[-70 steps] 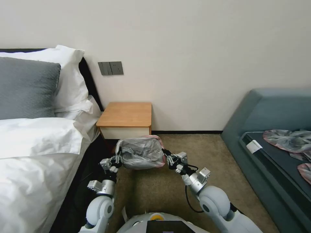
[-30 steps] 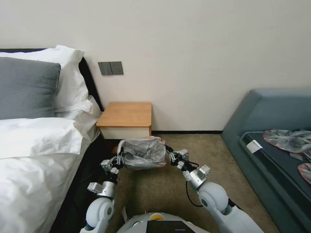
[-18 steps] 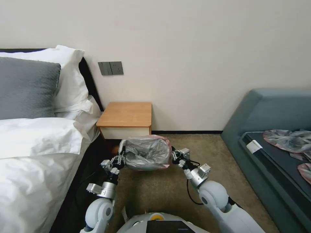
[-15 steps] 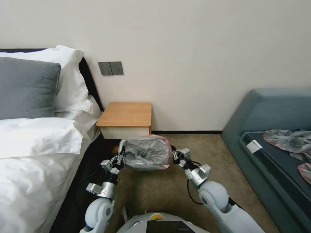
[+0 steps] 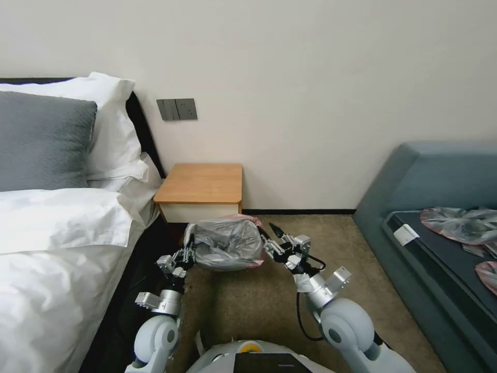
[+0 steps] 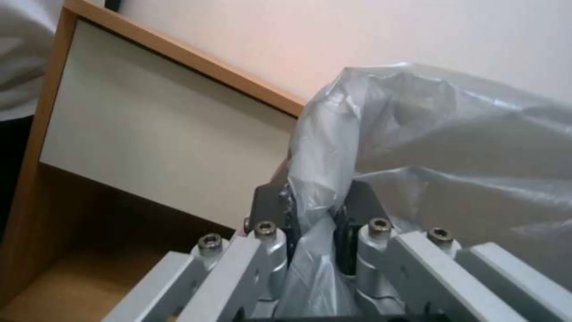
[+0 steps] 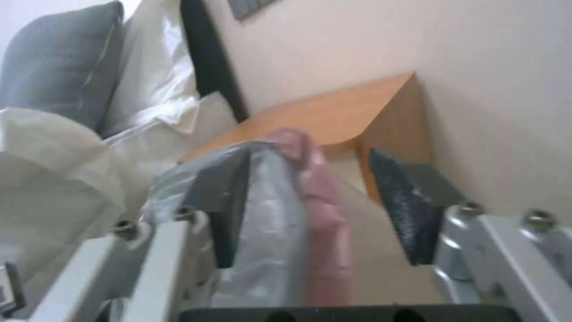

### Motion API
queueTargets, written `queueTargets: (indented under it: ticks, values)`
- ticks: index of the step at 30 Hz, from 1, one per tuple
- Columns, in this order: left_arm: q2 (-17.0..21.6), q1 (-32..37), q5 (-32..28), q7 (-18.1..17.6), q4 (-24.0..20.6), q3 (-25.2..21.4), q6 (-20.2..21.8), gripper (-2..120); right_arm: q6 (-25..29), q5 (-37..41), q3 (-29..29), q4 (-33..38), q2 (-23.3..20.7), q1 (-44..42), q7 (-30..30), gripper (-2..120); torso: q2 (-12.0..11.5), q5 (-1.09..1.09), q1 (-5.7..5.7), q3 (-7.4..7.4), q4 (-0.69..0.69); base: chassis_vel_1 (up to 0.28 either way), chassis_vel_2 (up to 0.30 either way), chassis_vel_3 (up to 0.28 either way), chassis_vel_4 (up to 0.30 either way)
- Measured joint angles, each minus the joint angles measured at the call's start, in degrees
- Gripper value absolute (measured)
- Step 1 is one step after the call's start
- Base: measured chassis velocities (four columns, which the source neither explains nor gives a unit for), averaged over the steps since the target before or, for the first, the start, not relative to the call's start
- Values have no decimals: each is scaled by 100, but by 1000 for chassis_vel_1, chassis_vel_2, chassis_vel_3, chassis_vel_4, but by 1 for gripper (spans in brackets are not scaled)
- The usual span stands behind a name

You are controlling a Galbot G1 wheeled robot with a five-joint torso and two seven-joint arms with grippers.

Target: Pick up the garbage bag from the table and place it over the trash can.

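The grey garbage bag (image 5: 225, 243) with its pink rim hangs open low over the carpet, just in front of the table (image 5: 199, 182). My left gripper (image 5: 189, 253) is shut on the bag's left edge; in the left wrist view the plastic (image 6: 429, 134) is pinched in the left gripper (image 6: 313, 210). My right gripper (image 5: 270, 237) stands open at the bag's right edge. Seen from the right wrist, the right gripper (image 7: 316, 192) has its jaws apart, with the bag's pink rim (image 7: 319, 210) loose between them. The trash can is hidden.
A bed (image 5: 57, 243) with white linen borders the left side. A blue-grey sofa (image 5: 429, 207) on the right carries flat grey-and-pink bags (image 5: 461, 223). Brown carpet (image 5: 248, 300) lies between them. The wall rises behind the table.
My right gripper has opened and let go of the bag's right rim, drawing back slightly. The bag's mouth has slackened and narrowed toward the left. The left gripper keeps its hold.
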Motion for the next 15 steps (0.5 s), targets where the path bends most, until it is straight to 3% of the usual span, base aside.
queueTargets:
  ticks: [3, 8, 11, 12, 15]
  values:
    - [9, 29, 9, -1, -37, 1, 0, 9, -41, 51, -59, -193, -20, 95, -77, 74, 0, 1, 0, 0, 0, 0, 0, 0, 0]
    - [7, 45, 12, 0, -59, 2, 0, 9, -44, 43, -63, -302, -53, 140, -140, 89, 0, 1, 0, 0, 0, 0, 0, 0, 0]
    - [6, 46, 13, 0, -63, 5, 0, 9, -40, 43, -54, -318, -67, 146, -147, 85, 0, 1, 0, 0, 0, 0, 0, 0, 0]
    - [2, 45, 18, 0, -66, 12, 0, 9, -17, 33, -40, -327, -78, 150, -157, 76, 0, 1, 0, 0, 0, 0, 0, 0, 0]
    - [-3, 41, 30, -1, -65, 23, 4, 9, 6, 1, -29, -311, -81, 150, -176, 66, 0, 1, 0, 0, 0, 0, 0, 0, 0]
